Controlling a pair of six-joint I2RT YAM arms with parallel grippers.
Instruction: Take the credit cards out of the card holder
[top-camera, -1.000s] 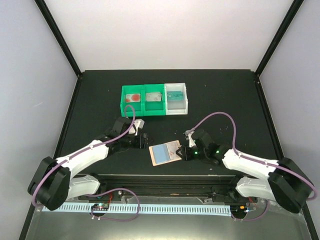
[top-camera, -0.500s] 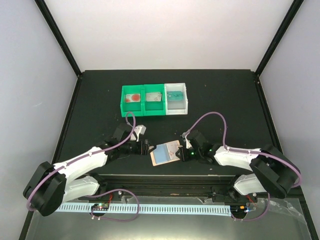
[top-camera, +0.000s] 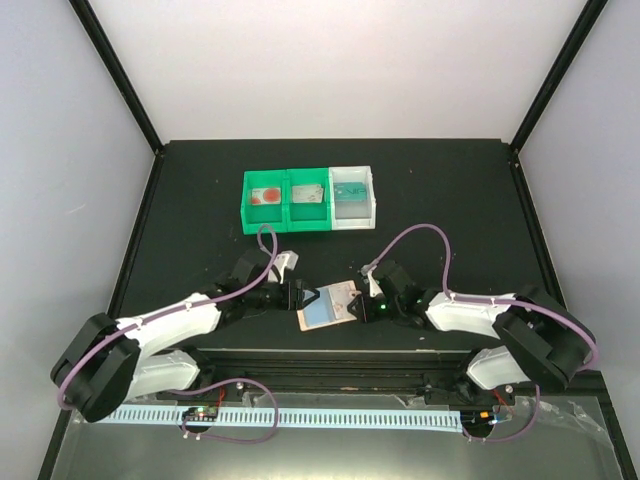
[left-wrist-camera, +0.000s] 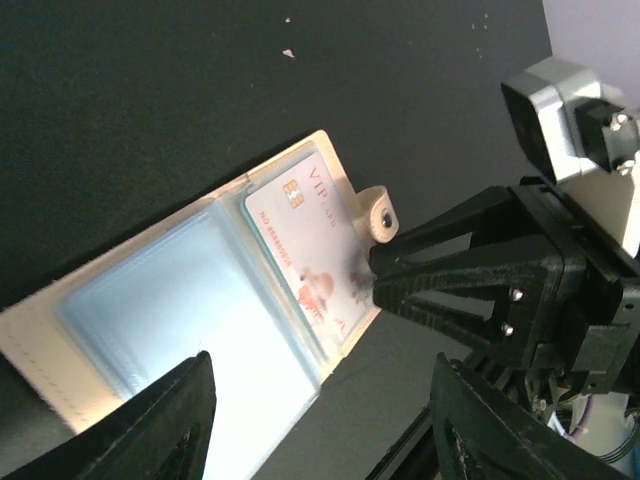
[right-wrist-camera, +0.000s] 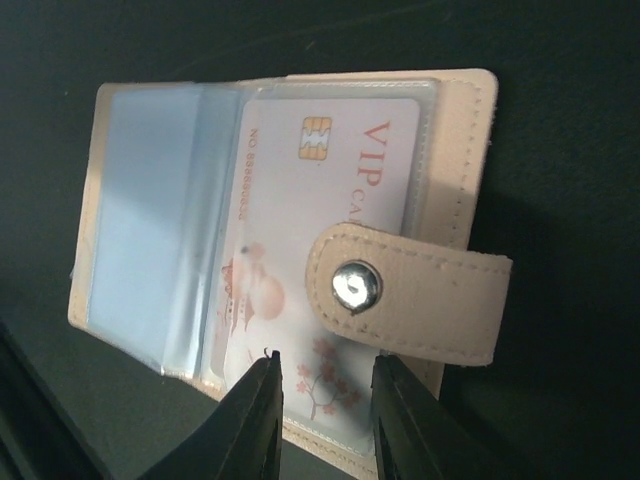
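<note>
Card holder (top-camera: 325, 311) lying open. Left gripper (top-camera: 306, 297) hovering at its 9 o'clock, jaws wide, gripping nothing. Right gripper (top-camera: 356, 308) at 3 o'clock, jaws narrowly parted over white card (right-wrist-camera: 330, 190).

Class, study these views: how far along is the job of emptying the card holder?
Done: three cards lie in the bins. In hand: the holder lies open, the right hand at its edge by the VIP card, the left hand open beside it. Left: that card sits in its sleeve, not yet out.
</note>
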